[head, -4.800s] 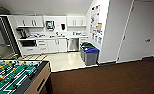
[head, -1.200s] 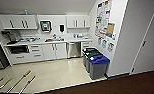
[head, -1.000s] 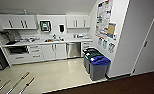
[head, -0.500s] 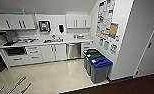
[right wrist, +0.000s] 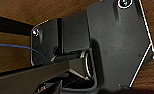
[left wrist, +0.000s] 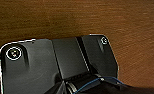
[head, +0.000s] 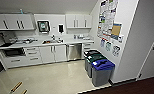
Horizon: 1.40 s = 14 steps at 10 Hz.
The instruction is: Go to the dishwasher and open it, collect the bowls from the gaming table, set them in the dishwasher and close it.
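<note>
dishwasher (head: 74, 51) far, door shut | bins (head: 99, 67) near right: base may clip them | pincers' state: cannot tell

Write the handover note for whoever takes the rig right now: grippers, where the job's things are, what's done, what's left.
Grippers: from the wrist views I cannot tell whether either is open or shut; both cameras look down on brown wood-look floor.
Dishwasher: steel front, under the counter, between the white cabinets and the waste bins. Its door is shut.
Bowls: not seen from here. Gaming table: partly in view, bottom left.
Done: the robot faces the kitchenette from the edge of the pale floor.
Left: open the dishwasher, fetch the bowls, load them, close it.
</note>
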Tool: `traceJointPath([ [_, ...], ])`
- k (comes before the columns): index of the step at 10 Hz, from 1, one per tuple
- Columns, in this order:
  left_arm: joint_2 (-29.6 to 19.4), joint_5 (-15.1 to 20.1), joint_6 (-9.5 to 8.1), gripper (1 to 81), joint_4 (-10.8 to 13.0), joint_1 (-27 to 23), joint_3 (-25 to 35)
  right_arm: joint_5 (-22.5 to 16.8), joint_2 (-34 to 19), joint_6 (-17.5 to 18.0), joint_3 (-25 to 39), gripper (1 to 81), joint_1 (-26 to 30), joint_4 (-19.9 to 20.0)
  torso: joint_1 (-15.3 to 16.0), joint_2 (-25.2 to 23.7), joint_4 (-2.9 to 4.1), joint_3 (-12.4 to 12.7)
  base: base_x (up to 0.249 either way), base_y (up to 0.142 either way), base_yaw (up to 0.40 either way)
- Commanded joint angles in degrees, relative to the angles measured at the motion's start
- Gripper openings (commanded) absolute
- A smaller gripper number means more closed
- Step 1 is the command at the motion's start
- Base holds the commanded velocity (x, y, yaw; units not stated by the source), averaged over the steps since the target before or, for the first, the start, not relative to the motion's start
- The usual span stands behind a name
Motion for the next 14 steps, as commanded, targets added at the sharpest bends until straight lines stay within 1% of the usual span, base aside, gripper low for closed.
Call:
traceJointPath([
  [1,-0.8,2.1,0.17,81.1,0.0,-2.7,0.5,-3.4,-0.2,-0.2,0.4,81.1,2.8,-0.1,0.0,0.0,0.00,0.0,0.182,0.000,0.000],
  [8,-1.1,1.9,0.08,81.1,-0.4,-2.7,0.5,-3.4,-0.2,-0.2,0.0,81.1,2.5,-0.1,0.0,0.0,0.00,0.0,0.182,0.000,0.000],
  [14,-1.0,1.8,-0.01,81.1,-0.3,-2.6,0.5,-3.4,-0.2,-0.2,0.0,81.1,2.6,0.4,0.0,0.0,0.00,0.0,0.182,0.000,0.000],
])
